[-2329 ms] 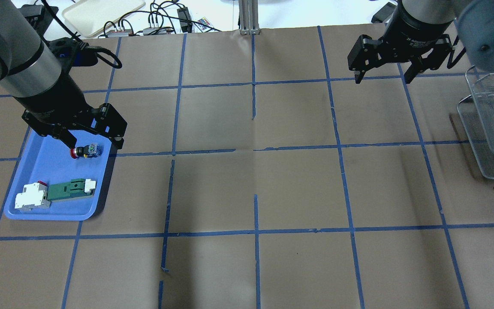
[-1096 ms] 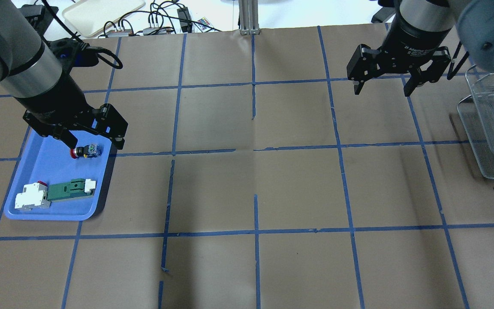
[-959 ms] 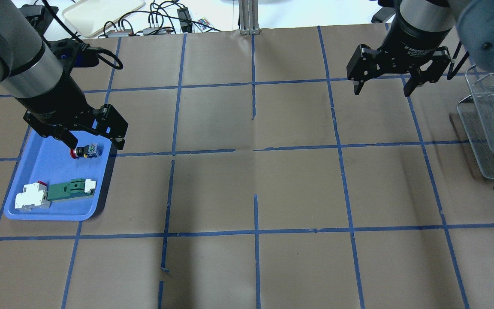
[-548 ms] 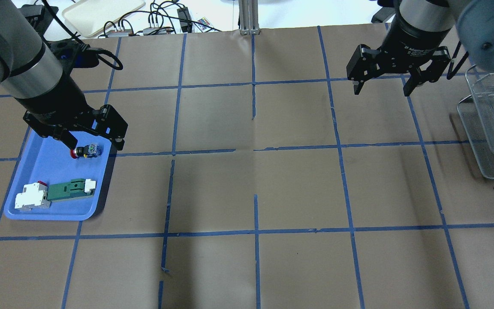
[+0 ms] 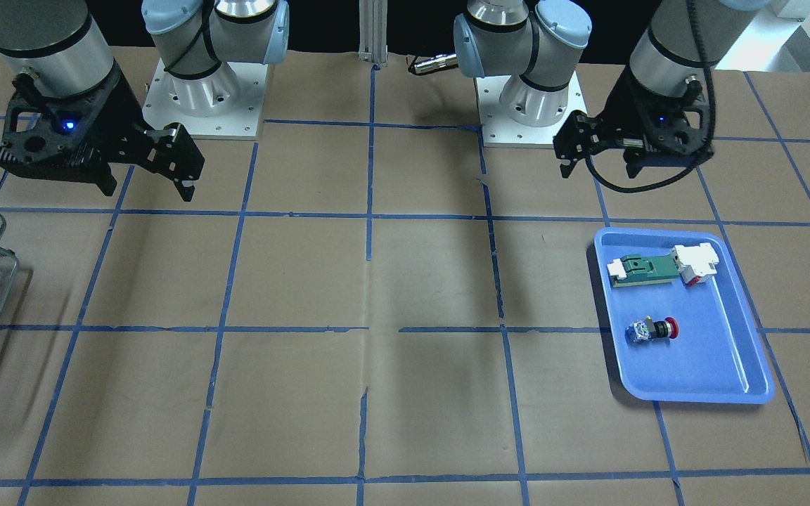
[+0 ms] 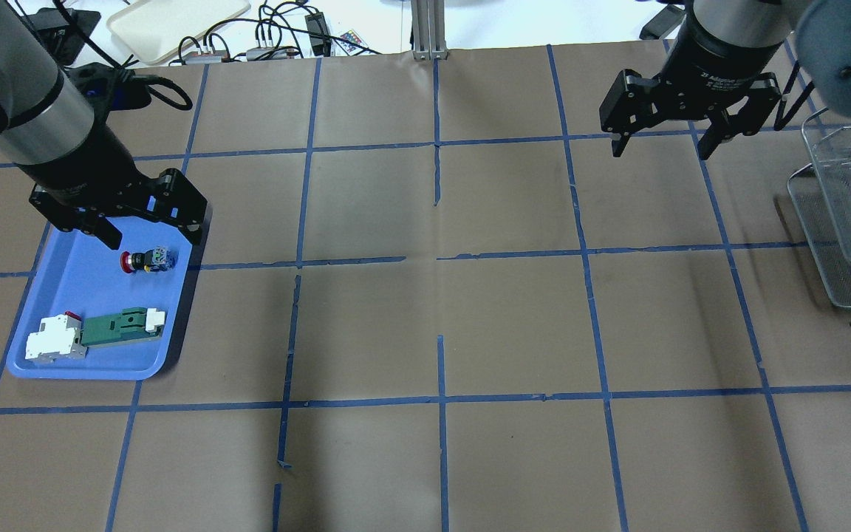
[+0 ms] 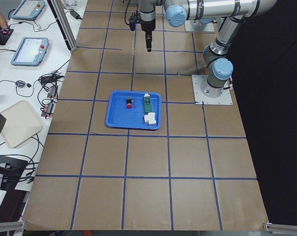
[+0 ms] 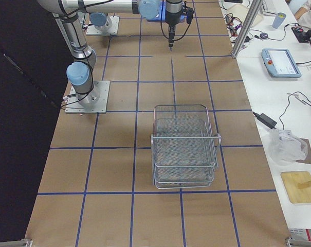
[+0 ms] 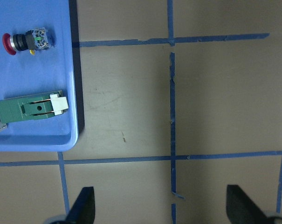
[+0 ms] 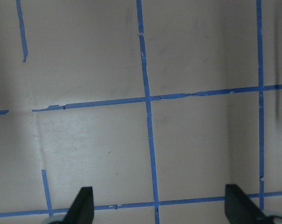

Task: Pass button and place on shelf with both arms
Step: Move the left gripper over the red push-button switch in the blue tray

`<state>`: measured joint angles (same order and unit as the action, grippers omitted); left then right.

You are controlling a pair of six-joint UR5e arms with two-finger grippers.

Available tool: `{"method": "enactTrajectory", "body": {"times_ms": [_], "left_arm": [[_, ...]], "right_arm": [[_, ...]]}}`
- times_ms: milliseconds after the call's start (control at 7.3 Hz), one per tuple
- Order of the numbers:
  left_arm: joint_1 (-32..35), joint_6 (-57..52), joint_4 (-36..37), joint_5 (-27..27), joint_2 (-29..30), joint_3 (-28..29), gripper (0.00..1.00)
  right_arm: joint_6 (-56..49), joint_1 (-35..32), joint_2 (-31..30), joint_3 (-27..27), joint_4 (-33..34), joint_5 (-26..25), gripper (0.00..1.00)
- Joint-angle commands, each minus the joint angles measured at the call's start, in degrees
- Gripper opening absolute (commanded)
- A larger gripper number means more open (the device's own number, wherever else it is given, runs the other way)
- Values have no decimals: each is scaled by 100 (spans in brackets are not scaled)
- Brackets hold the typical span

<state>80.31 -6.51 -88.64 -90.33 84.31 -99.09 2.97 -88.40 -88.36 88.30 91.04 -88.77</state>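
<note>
Red-capped button [image 6: 146,260] loose in blue tray [image 6: 78,292], left gripper [image 6: 152,240] and right gripper [image 6: 660,151] agape; whole shelf [image 8: 185,149] only in right view

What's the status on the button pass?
Left gripper open, raised by the blue tray, holding nothing. Right gripper open, empty, near the shelf. Button lying on its side in the tray, ungrasped. Nothing seen in the way.

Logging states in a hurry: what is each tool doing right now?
Left tool: open, holding nothing; the button lies in the blue tray.
Right tool: open, holding nothing.
</note>
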Motion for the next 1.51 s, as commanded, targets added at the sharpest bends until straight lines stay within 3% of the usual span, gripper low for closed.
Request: {"method": "enactTrajectory", "body": {"times_ms": [0, 137, 411, 822, 959, 1096, 1370], "left_arm": [[-976, 71, 356, 24, 120, -40, 100], [-1339, 97, 365, 86, 234, -67, 100], [-1876, 534, 1290, 77, 724, 64, 100], [-2281, 1905, 1525, 261, 1551, 293, 100], [-2735, 1969, 1525, 1123, 1788, 328, 100], [-3001, 2074, 1664, 1532, 2017, 311, 100], [-3003, 3571, 1780, 1597, 2317, 171, 100]], "right_arm": [[-24, -2, 3, 38, -16, -26, 100], [-15, -2, 12, 4, 1, 0, 100], [-15, -11, -14, 12, -7, -9, 100], [-15, -11, 3, 3, -7, -35, 100], [-15, -11, -14, 12, -7, -18, 100], [-33, -11, -6, 12, -7, -26, 100], [-42, -11, 3, 12, 1, 0, 100]]}}
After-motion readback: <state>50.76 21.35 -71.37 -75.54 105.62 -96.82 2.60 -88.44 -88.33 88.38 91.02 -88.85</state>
